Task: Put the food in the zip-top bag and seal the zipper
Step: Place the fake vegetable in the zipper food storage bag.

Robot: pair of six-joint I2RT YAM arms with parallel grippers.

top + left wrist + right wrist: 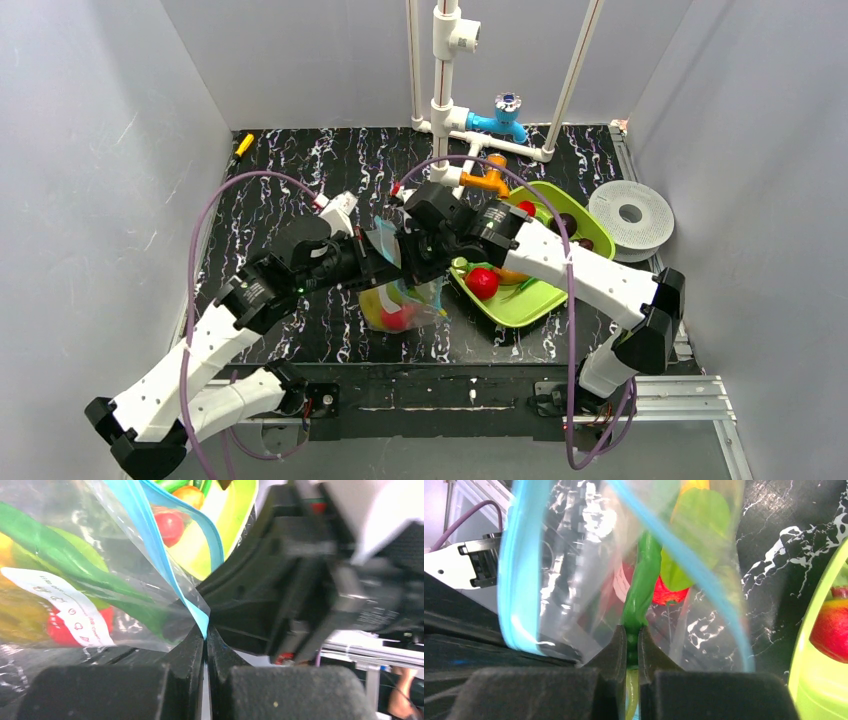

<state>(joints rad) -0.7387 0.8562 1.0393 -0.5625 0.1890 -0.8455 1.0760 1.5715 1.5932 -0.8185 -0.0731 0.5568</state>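
- Our left pincer [206,630] is clamped shut on one end of the blue zipper [150,547], which runs up and away out of the pinch.
- Our right pincer [632,630] is closed to a thin slit on a long green vegetable in the bag's open mouth. Its green stalk shows in the slit.
- In the top view both pincers meet just left of the green tray [520,310], and the bag hangs from the left one over the black marbled table [300,170].
- The bag's mouth is not sealed: in the right wrist view two runs of the blue strip stand well apart.
- Inside the bag, left of the tray, we see food [397,319]: a red piece [55,630], something yellow and a long green piece [50,545], partly behind a white label [60,600].
- More food lies on the tray, with a red fruit [482,282] at its near end and dark pieces toward its far end.
- Just right of the tray sits a white disc [630,215].
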